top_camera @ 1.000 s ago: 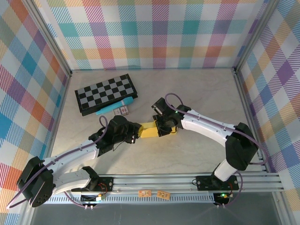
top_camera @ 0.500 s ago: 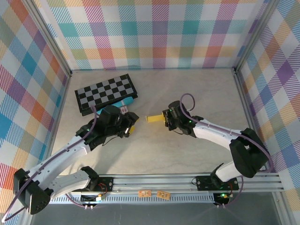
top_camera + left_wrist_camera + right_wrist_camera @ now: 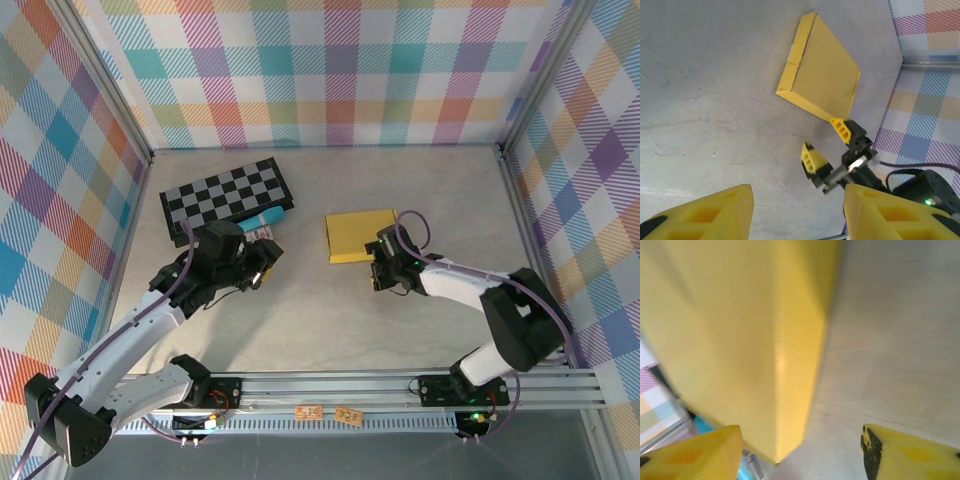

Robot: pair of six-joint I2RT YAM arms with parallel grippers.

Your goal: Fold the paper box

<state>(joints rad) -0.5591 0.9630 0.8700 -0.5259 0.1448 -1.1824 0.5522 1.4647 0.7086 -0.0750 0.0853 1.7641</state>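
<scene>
Right of centre on the pale table (image 3: 440,200), the plain yellow shallow cardboard box (image 3: 360,236) now lies flat, no longer held up between the arms. The right gripper (image 3: 381,268) at its near edge and the left gripper (image 3: 262,262), backed off leftward, both have jaws spread and empty. Folding looks finished.

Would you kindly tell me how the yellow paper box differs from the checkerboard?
The paper box is plain yellow, the checkerboard black-and-white checkered. The paper box is smaller than the checkerboard. The paper box sits mid-table, the checkerboard back-left. Both lie flat on the table.
</scene>
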